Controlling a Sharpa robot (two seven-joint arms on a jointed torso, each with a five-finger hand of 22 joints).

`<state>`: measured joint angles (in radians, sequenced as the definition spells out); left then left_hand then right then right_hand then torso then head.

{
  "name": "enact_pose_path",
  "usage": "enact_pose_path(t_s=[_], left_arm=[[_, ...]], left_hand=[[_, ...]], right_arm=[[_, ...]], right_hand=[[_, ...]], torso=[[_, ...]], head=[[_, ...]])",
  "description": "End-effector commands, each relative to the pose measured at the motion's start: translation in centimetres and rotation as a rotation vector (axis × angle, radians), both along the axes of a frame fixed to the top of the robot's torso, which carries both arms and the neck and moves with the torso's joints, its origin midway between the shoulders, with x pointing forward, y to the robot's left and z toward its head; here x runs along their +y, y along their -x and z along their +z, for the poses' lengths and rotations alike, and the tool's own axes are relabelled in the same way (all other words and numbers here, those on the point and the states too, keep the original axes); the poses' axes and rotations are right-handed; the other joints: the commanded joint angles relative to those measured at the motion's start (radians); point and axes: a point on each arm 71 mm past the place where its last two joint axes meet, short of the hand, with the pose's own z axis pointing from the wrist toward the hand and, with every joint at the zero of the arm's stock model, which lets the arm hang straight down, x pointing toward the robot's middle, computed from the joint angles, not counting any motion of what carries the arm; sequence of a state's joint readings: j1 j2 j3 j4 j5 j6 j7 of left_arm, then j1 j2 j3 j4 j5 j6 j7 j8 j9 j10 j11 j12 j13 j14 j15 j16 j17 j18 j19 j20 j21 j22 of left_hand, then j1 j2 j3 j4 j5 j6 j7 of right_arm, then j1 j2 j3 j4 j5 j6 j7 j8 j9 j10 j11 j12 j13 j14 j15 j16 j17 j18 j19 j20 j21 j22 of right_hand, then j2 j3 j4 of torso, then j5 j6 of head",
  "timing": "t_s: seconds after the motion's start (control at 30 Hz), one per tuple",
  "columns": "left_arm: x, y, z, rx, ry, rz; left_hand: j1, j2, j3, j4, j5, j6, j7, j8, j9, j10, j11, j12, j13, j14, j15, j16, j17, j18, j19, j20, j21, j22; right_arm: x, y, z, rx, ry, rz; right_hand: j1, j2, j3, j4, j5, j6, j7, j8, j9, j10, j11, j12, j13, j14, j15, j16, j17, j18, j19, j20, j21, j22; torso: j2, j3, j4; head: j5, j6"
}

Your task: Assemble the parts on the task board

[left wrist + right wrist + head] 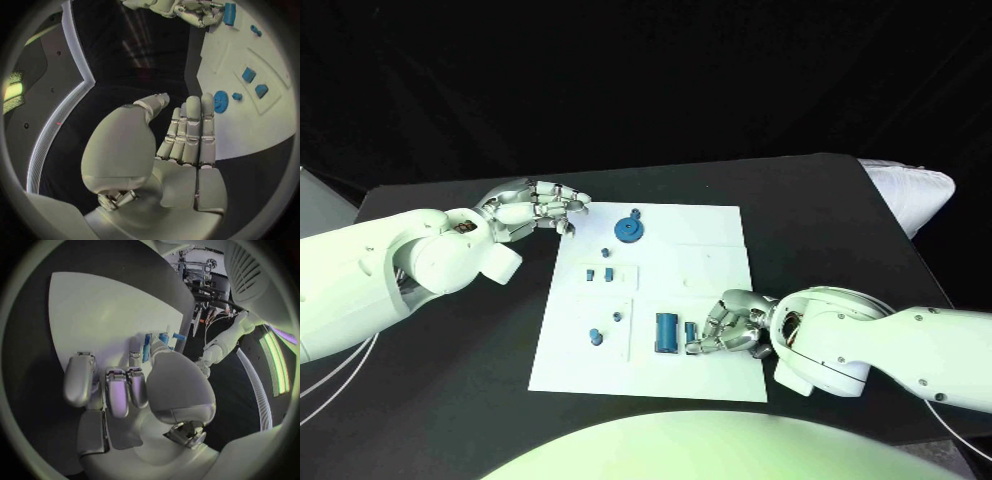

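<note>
The white task board (711,268) lies mid-table. On it are a blue disc (629,230), two small square blue parts (600,272), a few small round parts (596,336) and a long blue block (668,333). My right hand (730,322) hovers over the board's near right part and pinches a small blue part (691,333) between thumb and fingertips, right beside the long block. In the right wrist view that part (147,346) sits between thumb and a finger. My left hand (538,208) hovers off the board's far left corner, fingers straight (187,130), holding nothing. The disc (220,101) lies just beyond them.
Black table (444,400) shows on both sides of the board. A white padded object (913,190) lies at the table's far right edge. The board's far right part (711,235) carries no parts.
</note>
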<state>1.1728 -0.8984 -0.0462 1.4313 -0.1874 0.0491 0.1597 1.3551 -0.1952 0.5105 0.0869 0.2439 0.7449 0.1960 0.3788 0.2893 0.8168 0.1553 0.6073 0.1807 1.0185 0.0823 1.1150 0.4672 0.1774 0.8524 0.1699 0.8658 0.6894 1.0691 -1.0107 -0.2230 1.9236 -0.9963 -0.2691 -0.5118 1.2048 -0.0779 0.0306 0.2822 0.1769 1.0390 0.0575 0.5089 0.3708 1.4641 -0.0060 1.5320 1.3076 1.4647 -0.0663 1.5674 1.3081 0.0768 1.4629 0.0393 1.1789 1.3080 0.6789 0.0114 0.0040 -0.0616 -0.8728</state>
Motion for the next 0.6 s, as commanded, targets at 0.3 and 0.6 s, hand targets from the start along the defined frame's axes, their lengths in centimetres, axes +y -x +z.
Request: enact_pose_path(t_s=[0.3, 0.6], left_arm=[[-0.22, 0.15, 0.06, -0.004, 0.007, -0.023], [-0.1, 0.12, 0.1, -0.011, 0.009, -0.016]], left_hand=[[-0.001, 0.011, 0.0, 0.007, -0.001, -0.006, 0.029, 0.004, -0.001, -0.006, 0.0, 0.004, -0.001, -0.005, -0.002, 0.003, 0.0, 0.006, 0.001, 0.007, -0.004, -0.002], [-0.001, 0.011, 0.0, 0.007, -0.001, -0.006, 0.029, 0.004, -0.001, -0.006, 0.0, 0.004, -0.001, -0.005, -0.002, 0.003, 0.0, 0.006, 0.001, 0.007, -0.004, -0.002]], right_arm=[[-0.29, -0.45, -0.16, -0.053, 0.048, 0.0], [-0.84, -0.56, 0.53, 0.026, -0.07, -0.023]], right_hand=[[0.061, 0.004, 0.002, -0.002, -0.074, -0.008, 0.001, -0.007, -0.008, 0.089, -0.007, 0.002, 0.245, 0.106, -0.008, 0.003, 0.263, -0.011, 0.02, -0.005, -0.001, 0.162], [0.01, -0.044, -0.057, 0.009, -0.005, -0.038, 0.016, -0.024, -0.017, 0.074, 0.005, -0.028, 0.23, 0.104, 0.002, -0.001, 0.254, -0.005, 0.009, 0.002, -0.045, 0.154]], torso=[[0.0, -0.0009, 0.0005], [-0.001, -0.0004, 0.0009]], head=[[0.003, 0.0], [0.004, 0.0]])
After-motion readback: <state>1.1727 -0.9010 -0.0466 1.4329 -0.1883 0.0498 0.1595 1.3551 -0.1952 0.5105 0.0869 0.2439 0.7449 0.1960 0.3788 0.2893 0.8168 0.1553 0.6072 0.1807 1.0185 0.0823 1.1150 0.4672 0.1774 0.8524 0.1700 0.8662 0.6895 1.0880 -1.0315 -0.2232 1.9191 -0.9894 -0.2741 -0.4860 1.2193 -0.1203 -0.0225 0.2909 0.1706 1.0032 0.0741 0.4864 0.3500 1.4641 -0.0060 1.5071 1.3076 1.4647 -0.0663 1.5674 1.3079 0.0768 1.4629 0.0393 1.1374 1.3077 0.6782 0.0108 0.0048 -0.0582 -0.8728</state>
